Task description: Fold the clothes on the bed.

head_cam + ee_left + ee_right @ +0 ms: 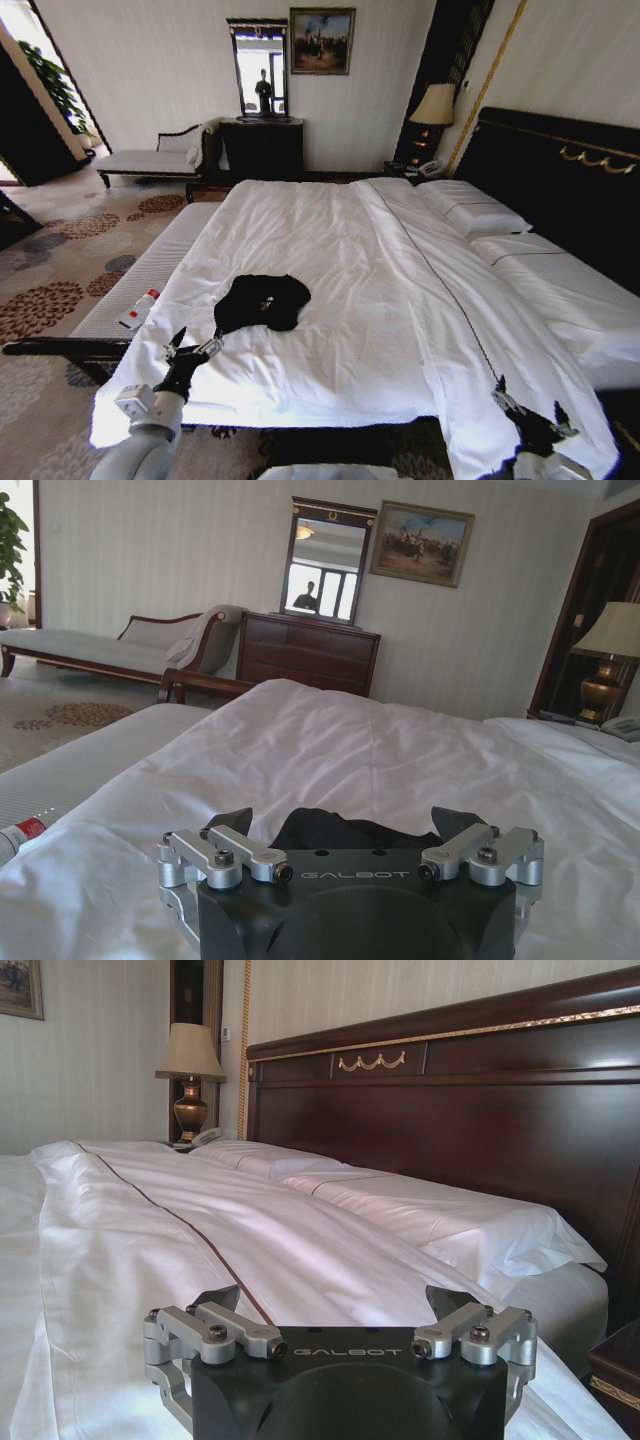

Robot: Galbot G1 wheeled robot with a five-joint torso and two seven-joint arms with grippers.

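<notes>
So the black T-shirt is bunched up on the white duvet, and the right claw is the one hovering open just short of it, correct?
Not quite: it is the left claw, open, that sits just short of the bunched black T-shirt on the white duvet, as the head view shows. The right claw is far off by the headboard-side corner.

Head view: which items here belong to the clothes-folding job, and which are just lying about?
Belongs to the job:
- black T-shirt, bunched on the duvet
- bed
- left gripper, open, just short of the shirt
- right gripper, open, at the bed's near corner

Just lying about:
- red-capped bottle on the bench
- pillows
- lamp
- telephone
- dresser
</notes>
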